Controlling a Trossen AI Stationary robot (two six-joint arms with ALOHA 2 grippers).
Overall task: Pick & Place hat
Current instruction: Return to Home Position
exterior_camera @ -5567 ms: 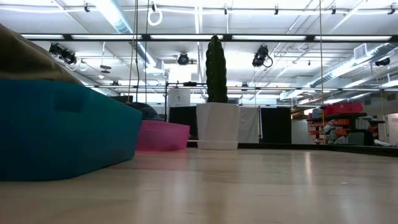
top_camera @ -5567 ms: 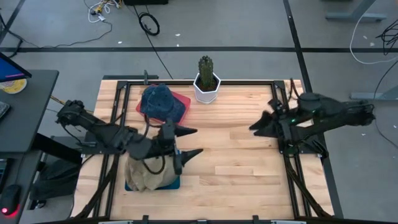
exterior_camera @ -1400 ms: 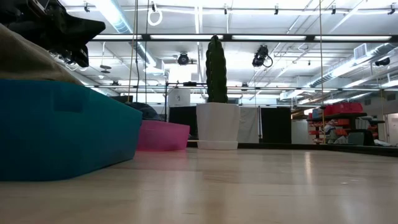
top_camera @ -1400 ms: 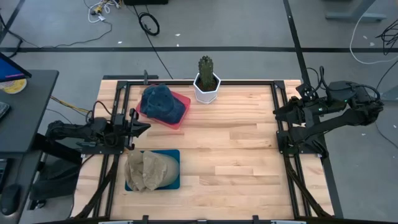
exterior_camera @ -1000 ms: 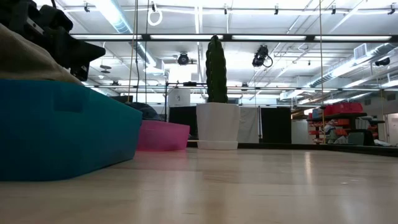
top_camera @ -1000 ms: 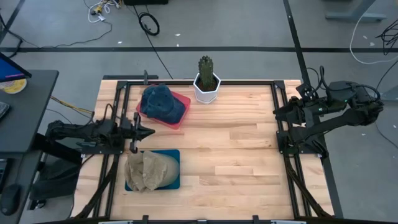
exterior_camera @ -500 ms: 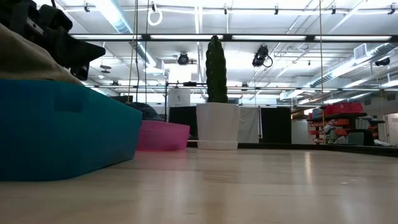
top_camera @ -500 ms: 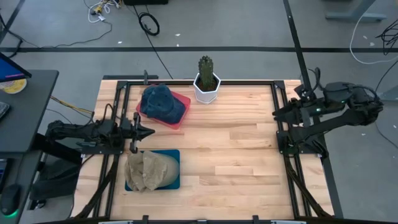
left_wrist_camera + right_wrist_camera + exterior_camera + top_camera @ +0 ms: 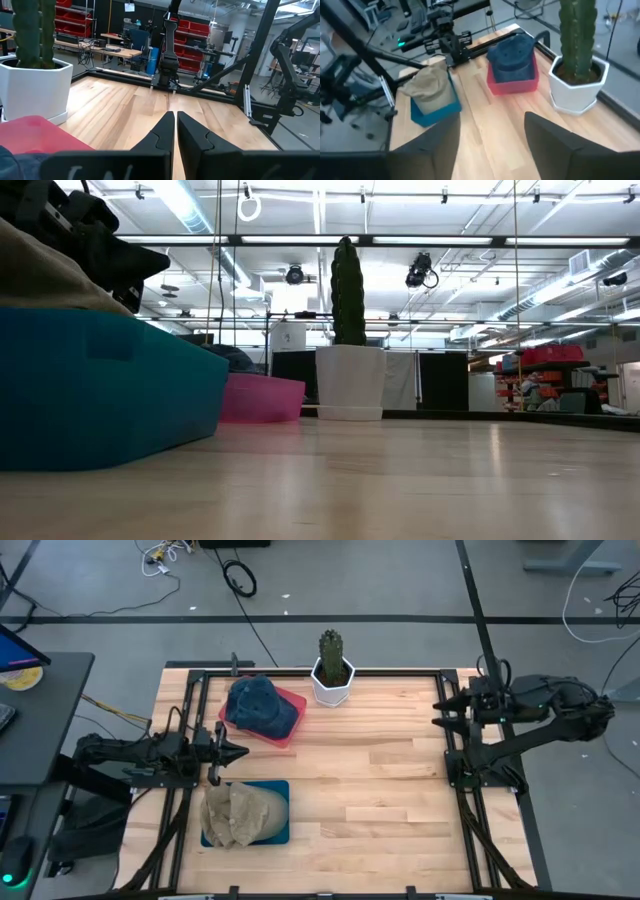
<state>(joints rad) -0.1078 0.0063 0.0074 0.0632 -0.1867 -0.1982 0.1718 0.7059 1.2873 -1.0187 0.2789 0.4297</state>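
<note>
Cactus pot (image 9: 332, 680) stood beside red bin (image 9: 298, 700) holding blue cap (image 9: 258, 703), brown cap (image 9: 232, 815) filled blue bin (image 9: 279, 831), left tool (image 9: 238, 751) pressed together between bins, right tool (image 9: 442, 712) seemingly spread.

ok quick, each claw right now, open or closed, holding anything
left claw: closed, holding nothing, near the table's left edge.
right claw: open, holding nothing, near the right edge.
</note>
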